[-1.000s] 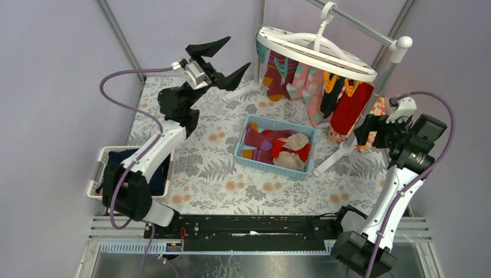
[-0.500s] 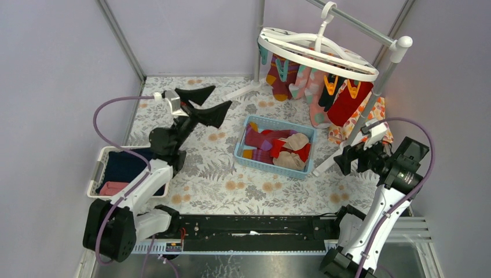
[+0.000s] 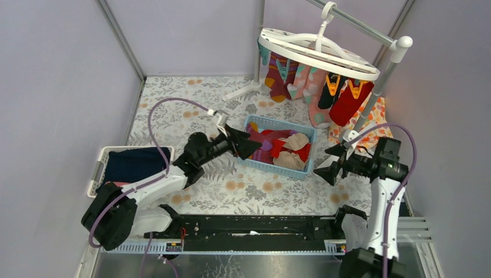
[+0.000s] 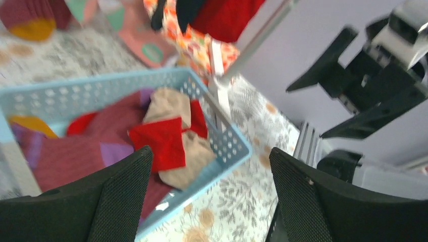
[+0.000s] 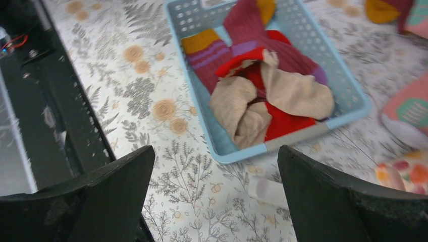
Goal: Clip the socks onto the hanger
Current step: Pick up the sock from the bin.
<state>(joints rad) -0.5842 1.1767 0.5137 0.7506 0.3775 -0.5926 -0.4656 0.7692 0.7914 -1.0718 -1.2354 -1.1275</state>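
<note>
Loose socks (image 3: pixel 278 147), red, maroon and beige, lie in a light blue basket (image 3: pixel 252 123); they also show in the left wrist view (image 4: pixel 161 136) and the right wrist view (image 5: pixel 262 96). The white oval hanger (image 3: pixel 315 55) hangs on the rack at the back right with several socks (image 3: pixel 347 104) clipped under it. My left gripper (image 3: pixel 248 146) is open and empty at the basket's left edge. My right gripper (image 3: pixel 332 162) is open and empty, well above the table, just right of the basket's near right corner.
A white basket (image 3: pixel 97 168) with folded navy and pink cloth sits at the left. The grey rack pole (image 3: pixel 370 104) slants down to a foot (image 5: pixel 267 190) by the blue basket. An orange floral cloth (image 3: pixel 376 113) lies behind the rack. Lavender walls close in both sides.
My left gripper has swung down from high at the back left to the blue basket's left edge. My right gripper has dropped from beside the hanging socks to well above the table beside the basket.
</note>
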